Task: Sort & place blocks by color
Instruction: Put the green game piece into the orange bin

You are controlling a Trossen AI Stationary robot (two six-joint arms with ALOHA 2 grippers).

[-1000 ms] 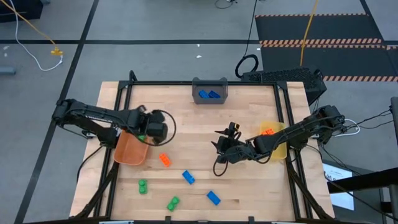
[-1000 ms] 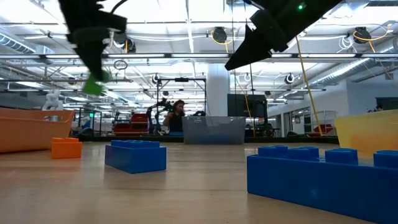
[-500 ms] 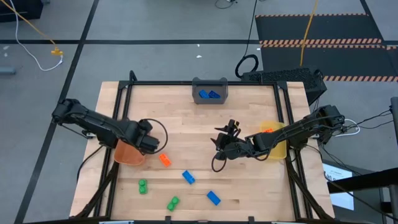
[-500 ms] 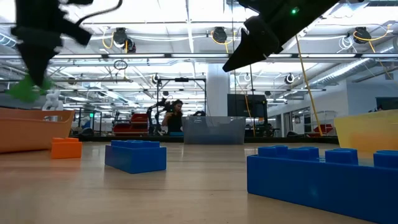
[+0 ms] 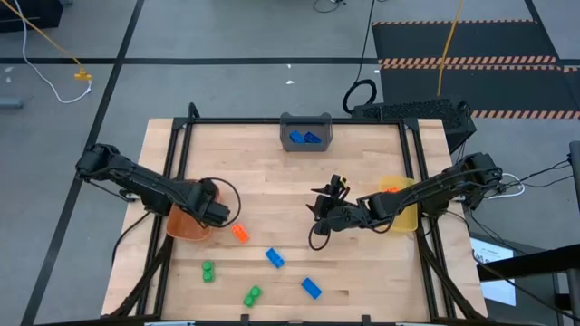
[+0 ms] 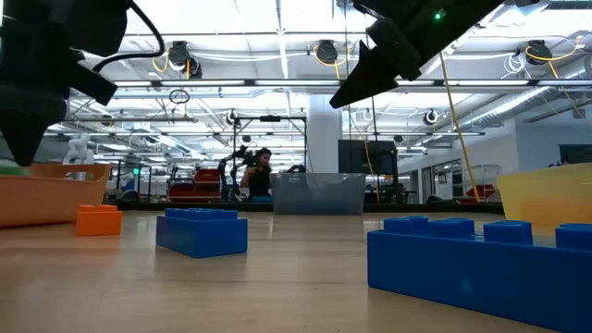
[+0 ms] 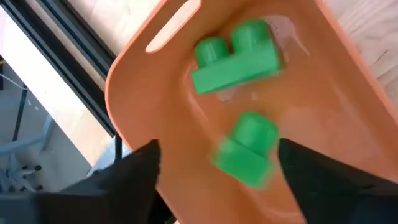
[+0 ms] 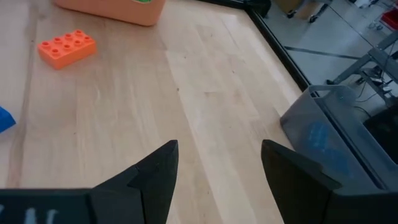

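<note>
Studded toy blocks: two green [image 7: 236,62] in the orange bin [image 7: 336,93] at 9 o'clock; an orange block [image 5: 239,233], blue [image 5: 274,258] and green [image 5: 252,295] ones lie scattered toward 6 o'clock.

Overhead looks straight down, low camera level across the tabletop; both show the orange bin [image 5: 186,223].

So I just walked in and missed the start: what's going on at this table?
Two robot arms are sorting toy blocks into bins by colour. The left gripper hangs open over the orange bin, with a green block just below its fingers and another green block lying in the bin. The right gripper waits open above mid-table. An orange block, blue and green ones are still loose on the table.
</note>
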